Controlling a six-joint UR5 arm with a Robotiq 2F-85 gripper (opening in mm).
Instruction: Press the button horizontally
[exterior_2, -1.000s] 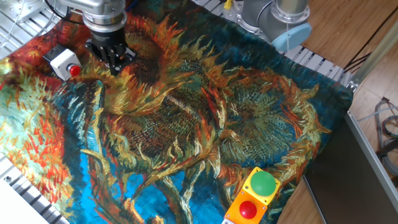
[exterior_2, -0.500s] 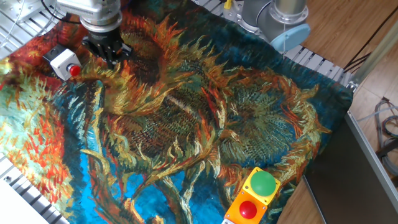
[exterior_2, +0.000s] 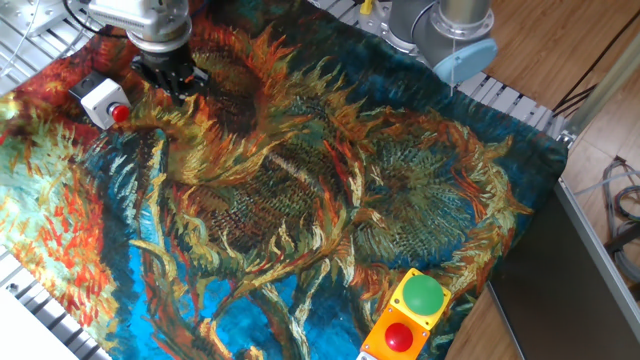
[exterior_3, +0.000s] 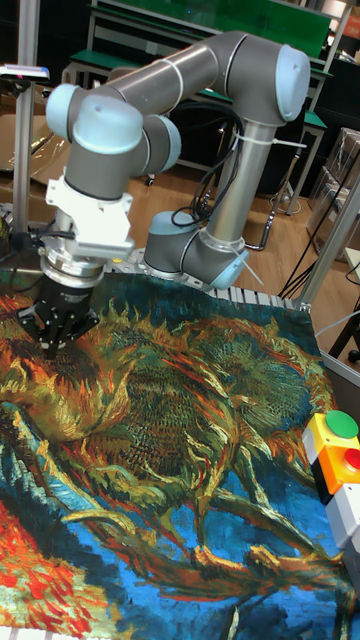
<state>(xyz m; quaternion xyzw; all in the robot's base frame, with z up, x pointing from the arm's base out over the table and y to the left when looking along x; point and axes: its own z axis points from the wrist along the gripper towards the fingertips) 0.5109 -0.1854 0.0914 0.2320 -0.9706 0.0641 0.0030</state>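
Button (exterior_2: 120, 113), small, round and red, sticks out sideways from a white-grey square box (exterior_2: 99, 97) at the upper left of the fixed view, on a sunflower-patterned cloth (exterior_2: 300, 200) that covers the table. Just to its right and a little higher in the frame, the gripper (exterior_2: 175, 88) hangs with its dark fingers pointing down at the cloth, apart from the button. Whether the fingers are spread or closed cannot be made out from this angle. At the bottom right sits a yellow-orange box (exterior_2: 405, 315) with a green button above a red one.

In the tall fixed view, the gripper (exterior_3: 57, 345) is at the left edge, well above the cloth (exterior_3: 180, 450), and its fingers merge into one dark mass, so their state stays unclear. The small red button is out of this frame. The yellow-orange box (exterior_3: 338, 455) is at the right edge.
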